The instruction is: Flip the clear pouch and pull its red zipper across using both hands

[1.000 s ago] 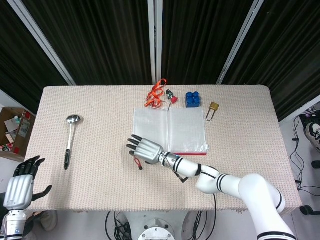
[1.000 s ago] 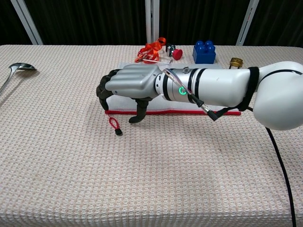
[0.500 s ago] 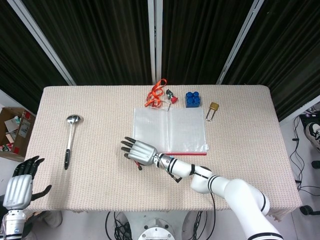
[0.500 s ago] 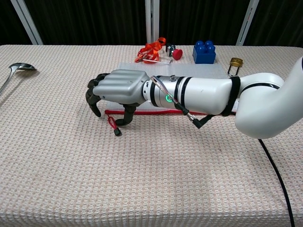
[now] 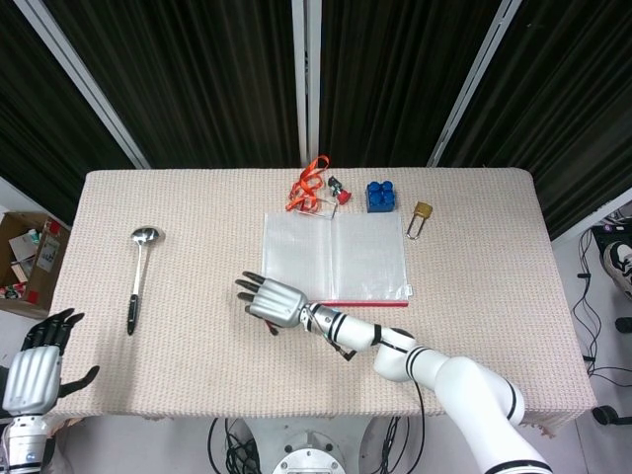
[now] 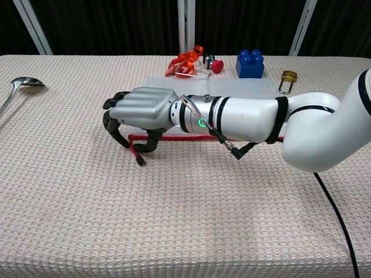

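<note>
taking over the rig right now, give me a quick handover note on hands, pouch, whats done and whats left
Right hand: palm down over the red pull cord at the pouch's near left corner, fingers curled around it; a firm grip cannot be confirmed.
Left hand: off the table's near left corner, open, holding nothing.
Clear pouch: flat mid-table, red zipper along its near edge.
Done: right hand has reached the pull.
Left: secure the pull, bring the left hand in to steady the pouch, draw the zipper across. Whether it has been flipped is unclear.

Ladle (image 5: 136,279) (far left), blue block (image 5: 381,195), padlock (image 5: 421,217).
</note>
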`<state>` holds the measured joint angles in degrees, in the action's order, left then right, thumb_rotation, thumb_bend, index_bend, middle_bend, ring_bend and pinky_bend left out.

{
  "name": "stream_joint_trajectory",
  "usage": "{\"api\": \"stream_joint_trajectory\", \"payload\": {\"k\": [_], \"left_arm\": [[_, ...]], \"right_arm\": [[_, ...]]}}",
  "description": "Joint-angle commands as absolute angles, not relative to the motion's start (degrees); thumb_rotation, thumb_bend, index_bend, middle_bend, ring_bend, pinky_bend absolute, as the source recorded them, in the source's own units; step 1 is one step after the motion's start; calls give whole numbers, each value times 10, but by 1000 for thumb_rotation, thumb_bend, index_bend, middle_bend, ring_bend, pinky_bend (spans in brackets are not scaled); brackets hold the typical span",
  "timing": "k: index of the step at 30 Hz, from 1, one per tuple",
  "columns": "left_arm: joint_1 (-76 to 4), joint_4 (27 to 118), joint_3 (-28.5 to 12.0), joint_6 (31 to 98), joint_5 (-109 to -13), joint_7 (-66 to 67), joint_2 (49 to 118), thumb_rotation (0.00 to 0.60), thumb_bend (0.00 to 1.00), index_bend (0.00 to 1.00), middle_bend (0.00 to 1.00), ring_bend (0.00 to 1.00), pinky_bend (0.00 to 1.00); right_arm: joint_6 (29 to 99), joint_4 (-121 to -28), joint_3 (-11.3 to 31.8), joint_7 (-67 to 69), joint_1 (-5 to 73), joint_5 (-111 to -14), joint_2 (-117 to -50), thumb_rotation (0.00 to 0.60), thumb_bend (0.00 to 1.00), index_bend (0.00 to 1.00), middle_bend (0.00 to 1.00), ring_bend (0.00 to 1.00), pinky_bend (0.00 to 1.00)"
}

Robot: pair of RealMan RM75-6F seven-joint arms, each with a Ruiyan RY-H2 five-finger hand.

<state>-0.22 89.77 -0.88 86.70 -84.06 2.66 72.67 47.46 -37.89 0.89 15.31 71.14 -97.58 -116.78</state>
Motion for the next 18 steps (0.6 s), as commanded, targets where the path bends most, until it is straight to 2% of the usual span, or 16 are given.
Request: {"api": "stream_joint_trajectory", "payload": {"k": [1,8,13,18], "left_arm": [[-3,897,-9,865,-841,24,728,600,155,155,104,96,136],[-27,890,-16,841,-857,-26,735,600,147,156,104,97,136],[-66,875,-26,804,-876,-81,746,600,143,156,104,96,137],[-122,851,-42,757,-898,-168,764,600,134,164,105,97,137]], "right_arm": [[483,-379,6,157,711,-979,-1169,600,374,608,220,0,0],[541,-407,3,159,697,-990,-1152,600,462,817,250,0,0],[605,-473,3,142,678,-1003,-1107,600,475,871,252,0,0],[647,-565,11,108,664,-1011,-1051,600,475,885,242,0,0]]}}
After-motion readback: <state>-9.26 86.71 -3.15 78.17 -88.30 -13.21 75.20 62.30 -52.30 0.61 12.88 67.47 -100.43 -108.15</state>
